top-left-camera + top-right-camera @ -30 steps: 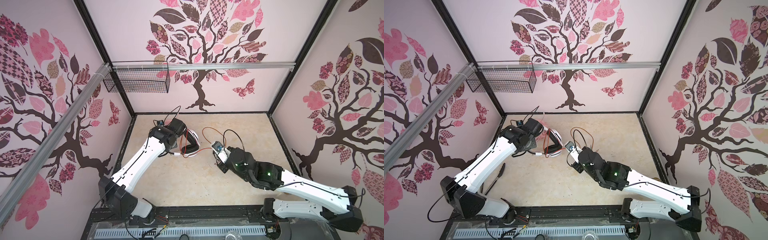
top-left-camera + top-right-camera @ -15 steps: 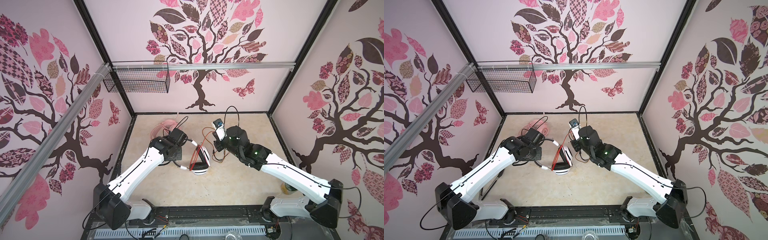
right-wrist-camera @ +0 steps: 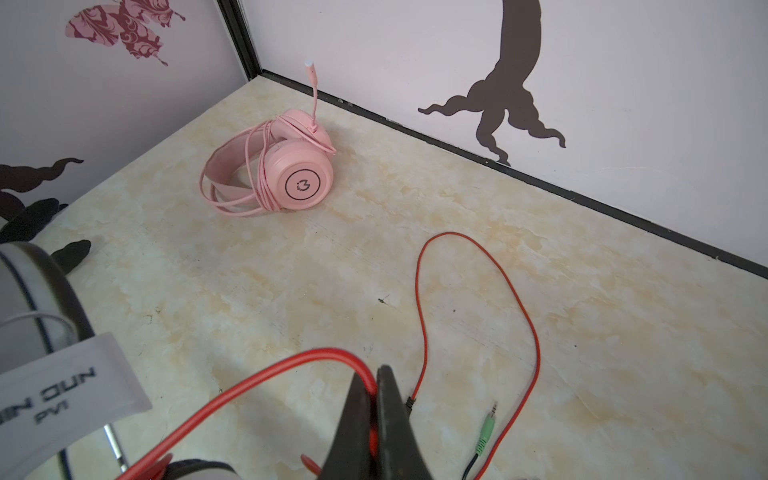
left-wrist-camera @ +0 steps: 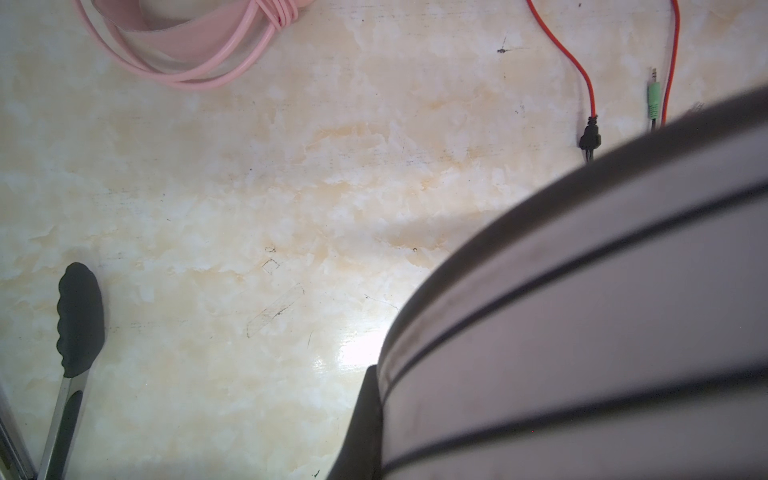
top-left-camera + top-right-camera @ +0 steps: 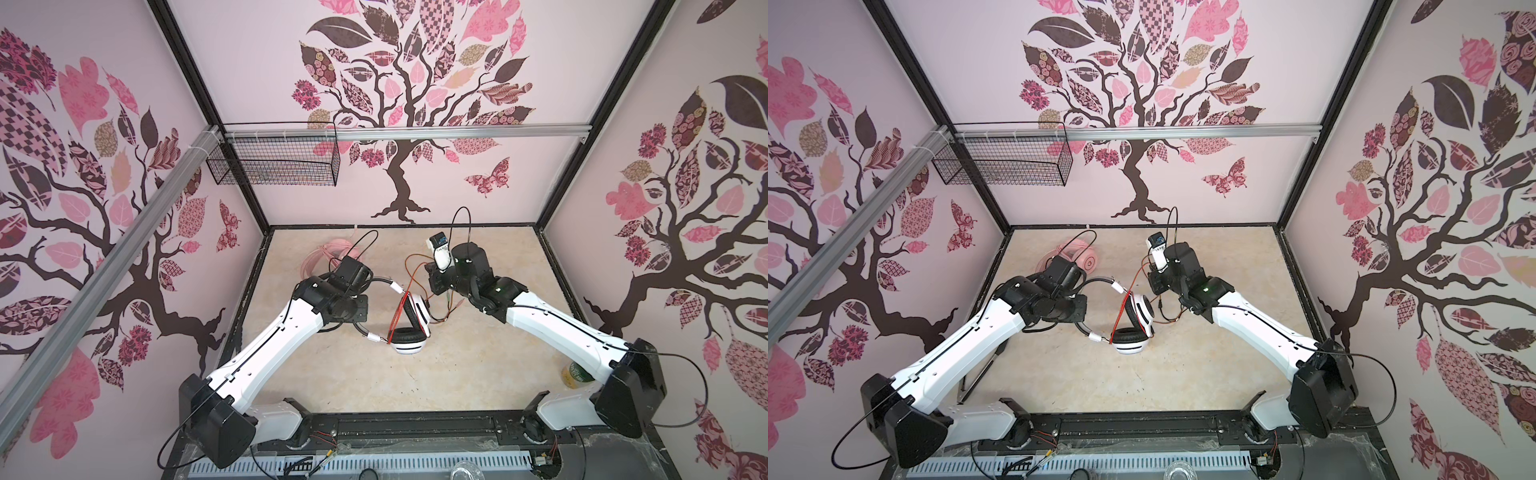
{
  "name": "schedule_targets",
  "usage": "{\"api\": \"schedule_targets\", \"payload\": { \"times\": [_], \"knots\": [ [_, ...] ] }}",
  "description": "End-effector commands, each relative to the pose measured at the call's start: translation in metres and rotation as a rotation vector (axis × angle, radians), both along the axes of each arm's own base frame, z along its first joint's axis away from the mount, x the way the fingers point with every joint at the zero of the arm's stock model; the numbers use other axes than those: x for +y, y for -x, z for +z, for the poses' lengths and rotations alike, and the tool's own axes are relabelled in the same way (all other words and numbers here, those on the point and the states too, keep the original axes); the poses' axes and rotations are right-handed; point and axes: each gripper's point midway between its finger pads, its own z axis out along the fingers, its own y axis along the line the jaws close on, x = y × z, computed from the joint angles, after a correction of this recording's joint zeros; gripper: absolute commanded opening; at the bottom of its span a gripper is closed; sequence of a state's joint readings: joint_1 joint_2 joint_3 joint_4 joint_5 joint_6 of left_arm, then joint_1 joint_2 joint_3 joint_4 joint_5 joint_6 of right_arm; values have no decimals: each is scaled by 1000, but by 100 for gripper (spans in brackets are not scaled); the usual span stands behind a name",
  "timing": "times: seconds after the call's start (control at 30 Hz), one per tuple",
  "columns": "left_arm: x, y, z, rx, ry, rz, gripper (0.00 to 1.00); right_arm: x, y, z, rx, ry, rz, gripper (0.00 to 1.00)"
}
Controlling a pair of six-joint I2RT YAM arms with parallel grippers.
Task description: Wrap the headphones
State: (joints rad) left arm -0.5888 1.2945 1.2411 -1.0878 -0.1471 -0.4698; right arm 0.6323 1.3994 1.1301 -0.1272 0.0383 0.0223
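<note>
Your left gripper [image 5: 365, 309] clamps the headband [image 4: 582, 311] of the white headphones [image 5: 409, 332] in the middle, steadying the cups as an anchor. Your right gripper [image 3: 376, 376], just right of them, pinches the red cable [image 3: 478, 257], likely to draw it taut for winding. The pink headphones [image 3: 291, 174] lie far left, already wrapped

Beige marbled tabletop [image 5: 415, 395] — pink headset [image 3: 291, 174], tongs [image 4: 79, 316], green plug [image 3: 486, 432] lying on it.

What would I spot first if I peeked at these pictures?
Probably the white headset in the middle of the table, with its bright orange-red cable pinched in the right gripper. Next, the pink headset near the back wall, its cable wound around it.
</note>
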Motion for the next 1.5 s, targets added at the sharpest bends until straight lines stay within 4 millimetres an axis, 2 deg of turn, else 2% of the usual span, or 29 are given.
{"api": "schedule_targets", "payload": {
  "times": [0.0, 0.13, 0.3, 0.43, 0.6, 0.73, 0.77, 0.83, 1.0, 1.17, 1.33, 1.47],
  "knots": [
    [-11, -2, 10, -40, 73, -29, 0, -10, -9, 4, 30, -96, -26, 0],
    [-17, -1, 15, -51, 109, -53, 0, -12, -13, -13, 94, -141, -2, 0],
    [-25, -1, 27, -63, 156, -70, 0, 10, 0, -29, 135, -217, 128, 5],
    [-37, -3, 46, -75, 228, -92, 0, 27, 11, -43, 182, -301, 229, 9],
    [-37, -8, 74, -106, 257, -53, 0, 47, 25, -57, 259, -437, 334, 28],
    [-25, -18, 91, -135, 250, 24, 0, 55, 33, -69, 327, -499, 371, 51],
    [-21, -21, 94, -137, 250, 51, 0, 54, 35, -73, 341, -508, 370, 60],
    [-9, -28, 97, -131, 255, 105, 0, 51, 42, -76, 353, -523, 372, 68],
    [25, -40, 104, -158, 190, 237, 0, 36, 65, -78, 350, -521, 373, 75],
    [42, -43, 114, -201, 130, 297, 0, 19, 85, -81, 324, -486, 363, 90],
    [39, -43, 121, -210, 157, 296, 0, 5, 83, -101, 310, -397, 284, 90],
    [38, -42, 127, -219, 176, 296, 0, -15, 62, -134, 347, -229, 112, 83]
  ]
}}
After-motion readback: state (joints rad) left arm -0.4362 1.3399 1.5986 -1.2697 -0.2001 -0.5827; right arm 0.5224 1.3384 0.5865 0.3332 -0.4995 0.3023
